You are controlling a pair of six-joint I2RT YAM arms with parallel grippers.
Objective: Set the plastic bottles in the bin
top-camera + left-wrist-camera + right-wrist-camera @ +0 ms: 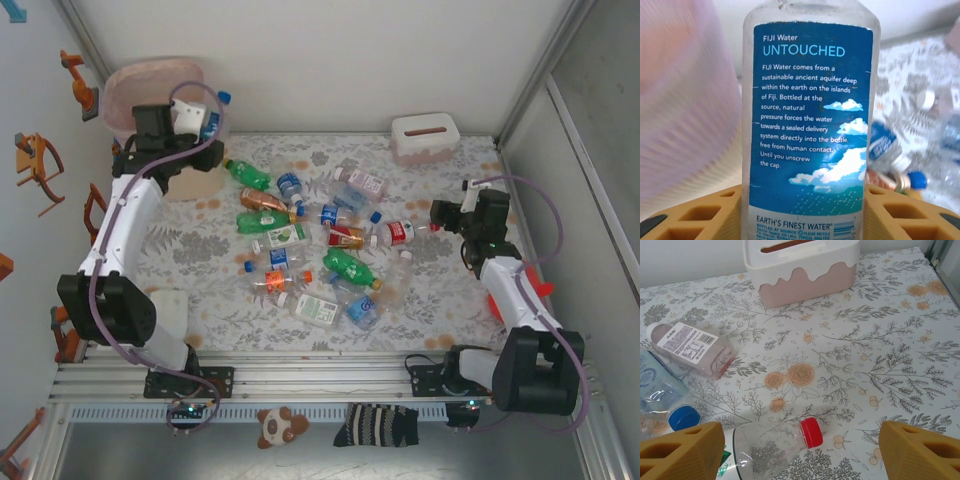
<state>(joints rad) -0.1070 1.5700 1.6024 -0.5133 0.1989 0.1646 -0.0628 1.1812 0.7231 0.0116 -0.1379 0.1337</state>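
Observation:
My left gripper (188, 128) is raised at the far left, shut on a clear Fiji water bottle (210, 120) with a blue cap, right beside the pale-pink bin (135, 85). In the left wrist view the bottle's blue label (810, 115) stands upright between the tan fingers (695, 215), and the bin's wall (680, 100) rises at the left. Several plastic bottles (300, 240) lie scattered on the floral mat. My right gripper (442, 215) hangs open on the right, over a clear red-capped bottle (772, 445) lying on its side between its spread fingers (685, 450).
A white-pink slotted box (425, 137) stands at the back right, also close ahead in the right wrist view (800, 265). A pinkish bottle (692, 347) and a blue-capped one (670, 405) lie to the left. Walls enclose the table.

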